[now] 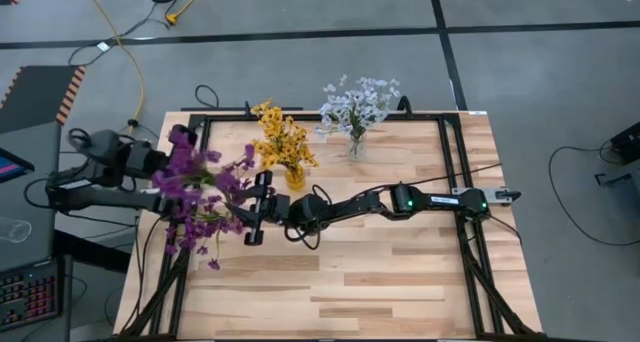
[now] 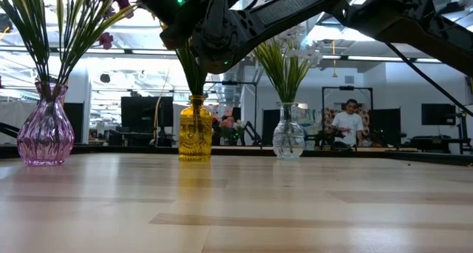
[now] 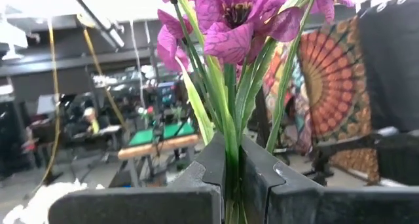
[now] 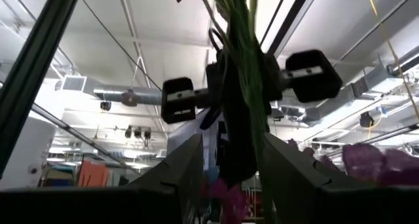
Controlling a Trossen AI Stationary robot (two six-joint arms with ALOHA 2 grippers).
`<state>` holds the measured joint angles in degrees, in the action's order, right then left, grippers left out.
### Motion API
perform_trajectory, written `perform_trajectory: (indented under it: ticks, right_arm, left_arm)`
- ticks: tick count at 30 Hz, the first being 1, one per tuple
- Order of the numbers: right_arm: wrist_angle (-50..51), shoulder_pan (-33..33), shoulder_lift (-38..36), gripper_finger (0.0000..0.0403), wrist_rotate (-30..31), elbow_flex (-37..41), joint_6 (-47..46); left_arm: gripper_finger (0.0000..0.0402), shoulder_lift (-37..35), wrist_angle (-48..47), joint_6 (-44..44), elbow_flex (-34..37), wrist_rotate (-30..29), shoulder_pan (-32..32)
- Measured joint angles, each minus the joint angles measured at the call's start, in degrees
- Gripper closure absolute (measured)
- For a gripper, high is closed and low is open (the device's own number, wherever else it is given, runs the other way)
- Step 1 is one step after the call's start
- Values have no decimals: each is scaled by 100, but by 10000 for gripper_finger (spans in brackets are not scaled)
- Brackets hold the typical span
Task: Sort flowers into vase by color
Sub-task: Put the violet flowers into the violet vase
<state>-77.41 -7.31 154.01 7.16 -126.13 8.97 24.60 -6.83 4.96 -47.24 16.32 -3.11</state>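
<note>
My left gripper (image 3: 230,168) is shut on a bunch of purple flowers (image 1: 200,194) over the table's left part. My right gripper (image 1: 251,208) reaches in from the right and stands open at the bunch; in the right wrist view the green stems (image 4: 243,112) run between its fingers with a gap on the left side. Yellow flowers (image 1: 283,140) stand with their stems in a yellow vase (image 2: 195,129). White flowers (image 1: 358,102) stand in a clear vase (image 2: 288,132). A purple vase (image 2: 46,131) at the left holds green stems; in the high view the blossoms hide it. My left gripper pinches the bunch's green stems (image 3: 229,142) between its two fingers, several stems together, well below the purple blossoms (image 3: 239,21). The fingers come about level from the table's left side. The blossoms stand out beyond the fingertips. The stems' lower ends are hidden.
A black metal frame (image 1: 452,152) runs around the wooden table top (image 1: 400,272). The near half of the table is bare wood. A person (image 2: 347,126) sits in the room behind the table. Cables lie on the floor beyond the far edge.
</note>
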Motion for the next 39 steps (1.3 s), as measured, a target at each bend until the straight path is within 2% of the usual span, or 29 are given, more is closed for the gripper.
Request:
perform_trajectory:
  ticks: [4,9,16,20,27,35,39]
  right_arm:
    - [53,-17,0,222,9,0,0]
    - [-49,-90,0,222,10,-2,53]
    - [-318,-239,0,223,235,0,919]
    - [-574,-366,2,223,976,0,1567]
    - [-722,-601,-83,228,2525,2,4047]
    - [-931,-753,-359,271,4463,0,6662]
    - [-1246,-780,-409,295,4870,-2,7773]
  left_arm:
    - [393,-2,293,-209,0,279,0]
    - [393,-7,380,-476,0,296,2]
    - [393,-356,237,-524,0,298,2]
    - [393,-626,-160,-541,0,292,2]
    - [393,-695,-423,-656,0,290,2]
    - [393,-660,-589,-633,150,284,2]
    - [393,-664,-590,-469,258,286,7]
